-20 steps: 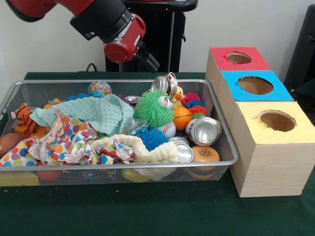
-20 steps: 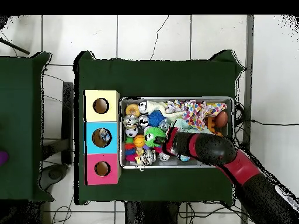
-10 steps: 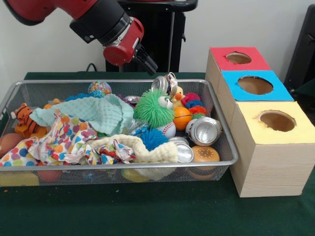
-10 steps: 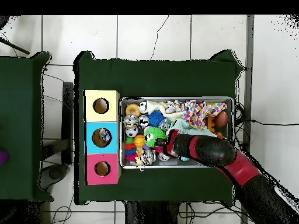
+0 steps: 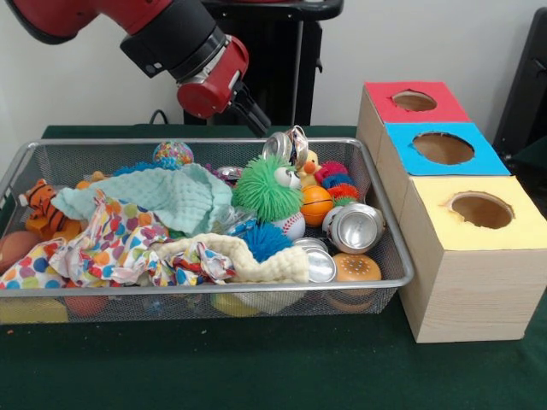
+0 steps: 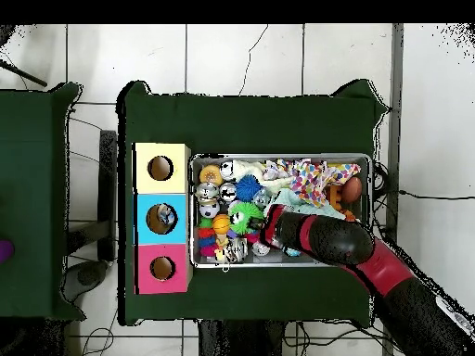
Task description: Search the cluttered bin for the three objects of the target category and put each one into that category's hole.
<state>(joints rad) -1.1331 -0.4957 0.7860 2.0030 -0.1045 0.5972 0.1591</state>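
A red and black robot arm reaches down from the upper left, its dark gripper (image 5: 255, 120) hanging just above the far rim of a silver wire-mesh bin (image 5: 389, 248) on a green table; the gripper is closed. The bin is crowded with toys and cloths, among them a fuzzy green ball with eyes (image 5: 267, 189), a small orange basketball (image 5: 316, 204) and shiny metal cans (image 5: 355, 227) toward its right end. Just right of the bin stand three wooden boxes in a row, each with a round hole on top: red (image 5: 414, 102) farthest, blue (image 5: 442, 148) in the middle, yellow (image 5: 481, 210) nearest.
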